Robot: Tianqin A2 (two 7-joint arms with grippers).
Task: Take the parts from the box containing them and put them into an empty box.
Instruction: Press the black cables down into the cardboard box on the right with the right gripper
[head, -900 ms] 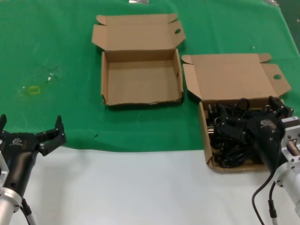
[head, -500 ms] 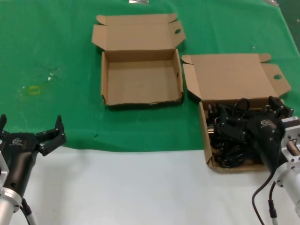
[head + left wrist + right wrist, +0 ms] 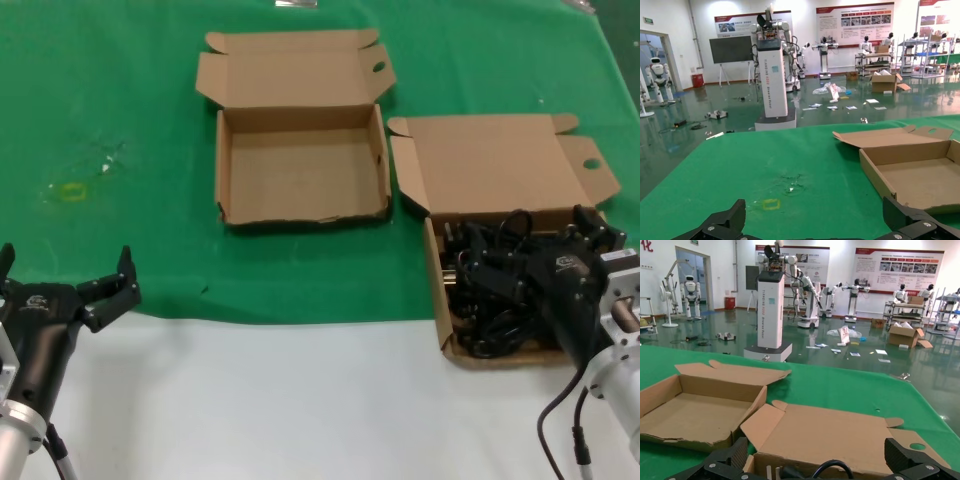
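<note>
Thin black power cords (image 3: 490,290) all sit in right brown cardboard box (image 3: 440,300); empty cardboard box (image 3: 300,165) untouched. Right end effector (image 3: 590,232) spread open above cords, grasping nothing; left end effector (image 3: 65,275) released, parked.

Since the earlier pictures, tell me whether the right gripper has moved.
No. The right gripper sits in the same spot over the cords, unchanged against the far wall of their box.
</note>
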